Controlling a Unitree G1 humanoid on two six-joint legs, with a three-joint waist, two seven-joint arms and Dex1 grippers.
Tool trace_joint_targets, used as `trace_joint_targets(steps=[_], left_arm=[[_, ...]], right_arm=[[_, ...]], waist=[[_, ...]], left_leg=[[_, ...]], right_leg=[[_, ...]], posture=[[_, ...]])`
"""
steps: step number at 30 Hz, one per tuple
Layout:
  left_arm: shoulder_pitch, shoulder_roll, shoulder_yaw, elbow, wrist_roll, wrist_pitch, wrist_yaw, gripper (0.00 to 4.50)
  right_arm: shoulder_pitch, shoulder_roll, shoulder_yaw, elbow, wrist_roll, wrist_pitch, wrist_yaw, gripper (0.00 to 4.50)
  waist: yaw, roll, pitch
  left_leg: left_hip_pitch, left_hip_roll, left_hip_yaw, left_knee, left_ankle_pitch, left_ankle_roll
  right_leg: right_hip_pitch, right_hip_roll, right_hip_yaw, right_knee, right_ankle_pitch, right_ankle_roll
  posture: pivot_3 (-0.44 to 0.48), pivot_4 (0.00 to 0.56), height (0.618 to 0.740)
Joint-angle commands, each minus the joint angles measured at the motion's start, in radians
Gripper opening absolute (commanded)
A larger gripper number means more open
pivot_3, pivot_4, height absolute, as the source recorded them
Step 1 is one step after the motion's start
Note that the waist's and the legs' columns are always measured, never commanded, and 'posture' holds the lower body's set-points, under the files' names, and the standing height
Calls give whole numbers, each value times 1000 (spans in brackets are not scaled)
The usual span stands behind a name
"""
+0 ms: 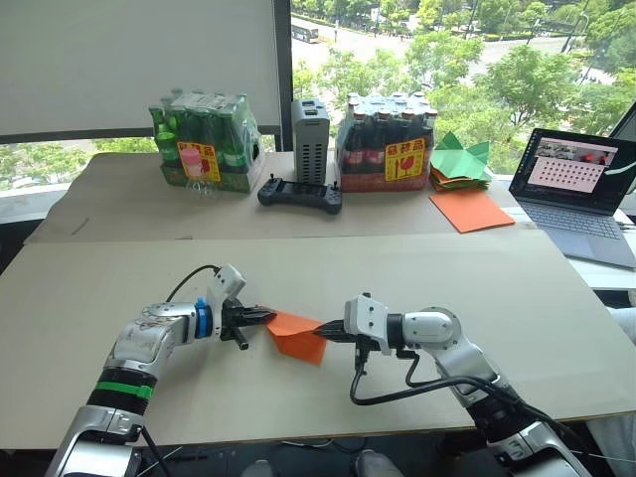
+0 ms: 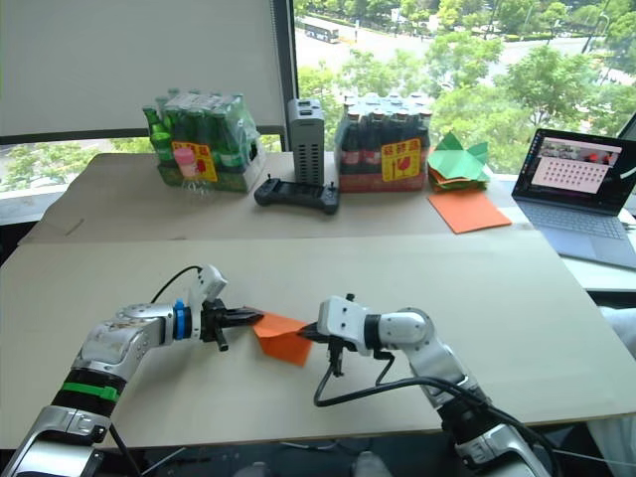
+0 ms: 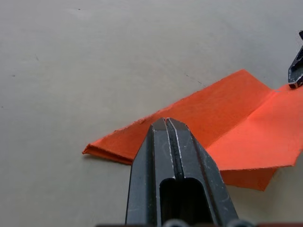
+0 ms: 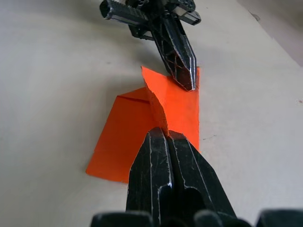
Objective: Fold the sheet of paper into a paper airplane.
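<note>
Seen from the head camera: a wide beige table [image 1: 556, 328], with both arms reaching in toward its near middle. Between them, the paper [image 1: 296, 334], bright orange and partly folded, lying near the front of the table with layered flaps and a crease across it. Left tool [image 1: 266, 317] meeting the paper's left corner, fingers pressed together on that corner. Right tool [image 1: 326, 334] meeting the paper's right edge, fingers together and clamped on a raised fold of the sheet. Paper between the two tools, the left one resting on it, the right one pinching it.

From the left wrist: black fingers [image 3: 163, 156] closed tight, tips over the orange edge, the sheet spreading beyond them in two overlapping layers, the other tool's tip at the far side of the paper. From the right wrist: closed fingers [image 4: 154, 156] pinching an upright ridge of paper, the left tool's pointed tip resting on the far corner.

Farther back, on a second beige board by the window: a shrink-wrapped pack of green bottles [image 1: 204, 142] at the left, a grey box [image 1: 310, 140] standing upright in the middle, a black controller [image 1: 300, 193] lying just in front of it, a pack of dark bottles [image 1: 386, 145] beside the box. Right of that, a stack of green folded papers [image 1: 459, 161], a flat orange sheet [image 1: 471, 210] just in front of it. At the far right, an open laptop [image 1: 581, 189].
</note>
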Motion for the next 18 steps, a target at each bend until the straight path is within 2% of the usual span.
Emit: trace_joint_targets(steps=[1, 8, 18], left_arm=[[19, 9, -18, 3, 24, 25, 1, 0], [21, 8, -16, -3, 22, 28, 4, 0], [27, 10, -14, -14, 23, 32, 4, 0]], right_arm=[[-30, 33, -58, -24, 83, 140, -26, 44], [-53, 41, -91, 19, 114, 320, -64, 44], [-61, 37, -40, 94, 21, 337, -147, 44]], waist=[[0, 0, 0], [1, 0, 0], [2, 1, 0]], left_leg=[[0, 0, 0, 0, 0, 0], [0, 0, 0, 0, 0, 0], [0, 0, 0, 0, 0, 0]], right_leg=[[0, 0, 0, 0, 0, 0], [0, 0, 0, 0, 0, 0], [0, 0, 0, 0, 0, 0]], posture=[[0, 150, 740], [0, 150, 740], [0, 150, 740]])
